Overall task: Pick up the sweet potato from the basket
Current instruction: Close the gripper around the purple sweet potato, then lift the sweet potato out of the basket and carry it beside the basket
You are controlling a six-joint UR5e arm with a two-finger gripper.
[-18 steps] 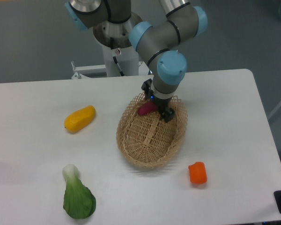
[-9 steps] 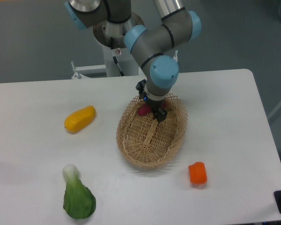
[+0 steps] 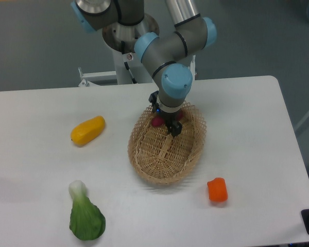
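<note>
The white table (image 3: 247, 113) is carrying the basket (image 3: 165, 159), a yellow vegetable (image 3: 87, 130), a leafy green (image 3: 86, 218) and an orange chunk (image 3: 217, 190).

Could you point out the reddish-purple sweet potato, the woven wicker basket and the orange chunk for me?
Reddish-purple sweet potato (image 3: 157, 122): fixed camera, visible left end.
Tan woven wicker basket (image 3: 164, 176): fixed camera, near rim.
Orange pepper-like chunk (image 3: 217, 190): fixed camera, middle.

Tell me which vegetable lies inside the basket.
The sweet potato, the magenta one at the far end of the basket, under the gripper. The yellow vegetable, orange piece and green vegetable lie on the table.
</note>
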